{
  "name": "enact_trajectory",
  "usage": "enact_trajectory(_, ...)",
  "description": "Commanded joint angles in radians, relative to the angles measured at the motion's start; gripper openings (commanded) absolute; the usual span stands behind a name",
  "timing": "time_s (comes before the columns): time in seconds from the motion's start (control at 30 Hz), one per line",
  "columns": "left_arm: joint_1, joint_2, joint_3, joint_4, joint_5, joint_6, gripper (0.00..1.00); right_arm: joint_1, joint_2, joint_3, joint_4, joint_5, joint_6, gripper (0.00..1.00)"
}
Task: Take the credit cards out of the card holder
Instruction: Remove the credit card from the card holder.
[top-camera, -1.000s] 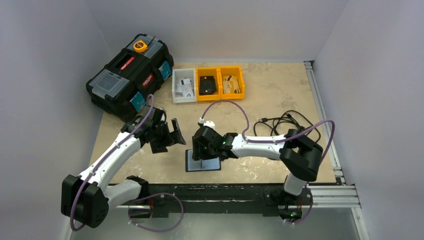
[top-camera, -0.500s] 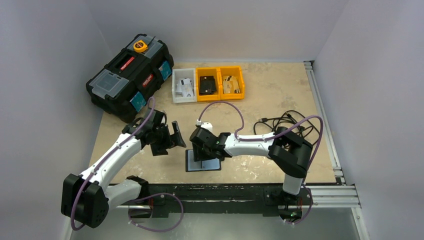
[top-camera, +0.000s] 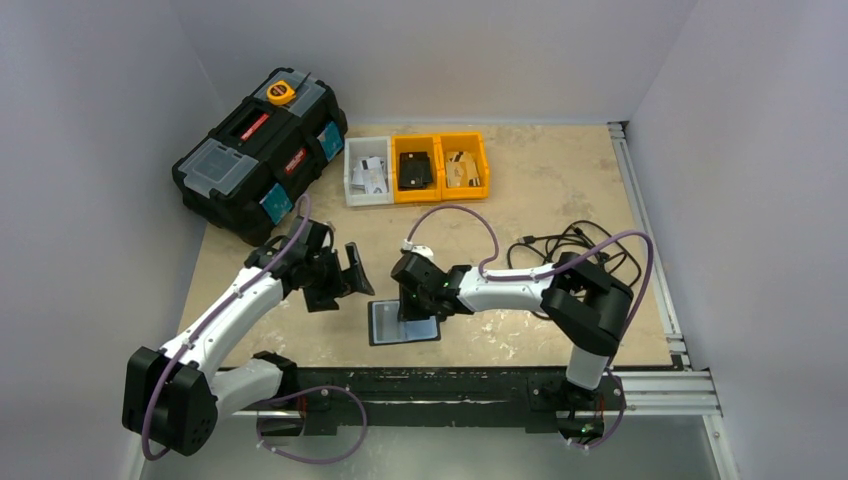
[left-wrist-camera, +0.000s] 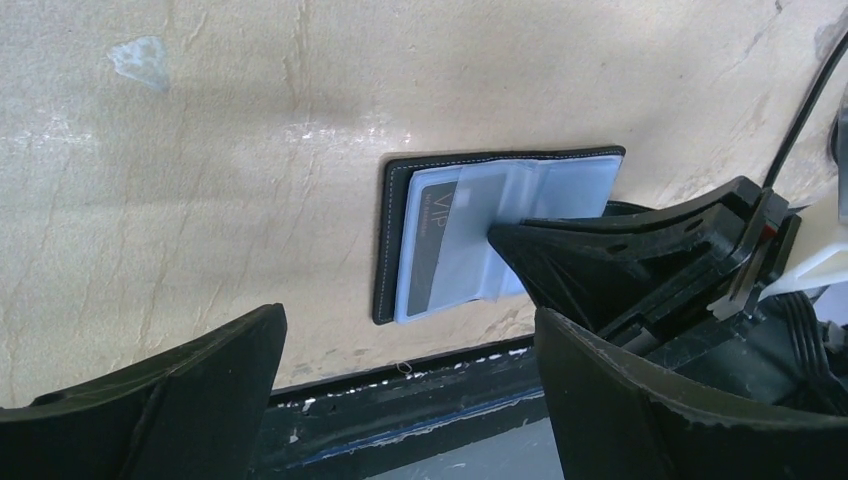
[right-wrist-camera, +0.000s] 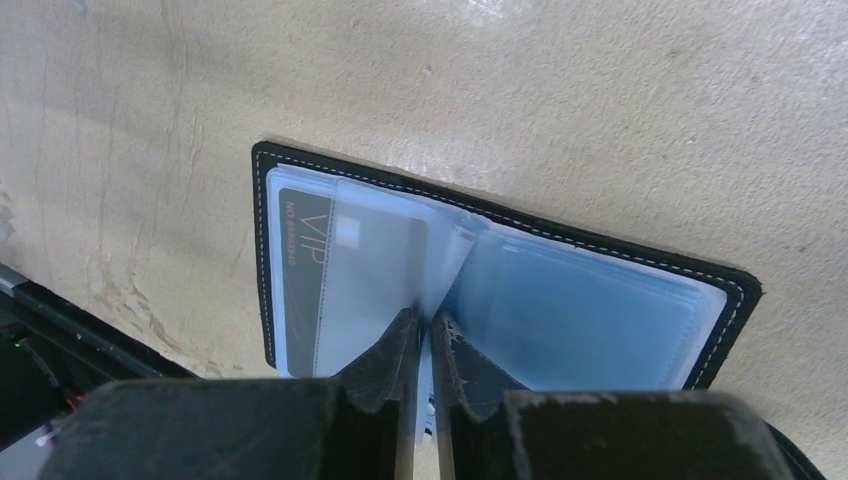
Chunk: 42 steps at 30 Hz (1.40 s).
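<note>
— What changed?
— My right pincer (right-wrist-camera: 420, 335) just closed from half-open. It now nips a clear leaf (right-wrist-camera: 445, 265) at the fold of the card holder (right-wrist-camera: 262, 240), which lies open on the table (right-wrist-camera: 600, 90).
— Any card out?
— Not yet. The VIP card (right-wrist-camera: 300, 255) sits pocketed at ten o'clock from my tips; the leaf may hold another.

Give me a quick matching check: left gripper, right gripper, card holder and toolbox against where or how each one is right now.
1 left gripper
2 right gripper
3 card holder
4 toolbox

A lying open on the table
B at the far left
C jaws wide, holding nothing
D closed on a clear sleeve

Pairs: 1-C, 2-D, 3-A, 4-B
</note>
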Motion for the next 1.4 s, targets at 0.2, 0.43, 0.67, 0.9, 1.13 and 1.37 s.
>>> enact_trajectory(0.2, -0.051, 0.027, -0.029, 0.094, 0.094, -0.006, 0.6, -0.06, -0.012, -0.156, 0.165, -0.13, 0.015, 0.02)
enact_trajectory(0.43, -0.186, 0.126, -0.04, 0.166, 0.08, -0.069, 0.36, -0.103, 0.0, -0.234, 0.295, -0.219, 0.034, 0.0)
enact_trajectory(0.67, -0.208, 0.226, -0.081, 0.25, 0.081, -0.082, 0.34, -0.125, 0.01, -0.285, 0.36, -0.263, 0.049, 0.0)
enact_trajectory(0.9, -0.222, 0.279, -0.1, 0.312, 0.097, -0.085, 0.33, -0.136, 0.029, -0.312, 0.412, -0.297, 0.064, 0.0)
enact_trajectory(1.13, -0.227, 0.27, -0.096, 0.291, 0.067, -0.083, 0.32, -0.137, 0.039, -0.311, 0.417, -0.303, 0.062, 0.0)
enact_trajectory(1.37, -0.231, 0.241, -0.075, 0.248, 0.049, -0.066, 0.3, -0.138, 0.052, -0.308, 0.421, -0.309, 0.061, 0.0)
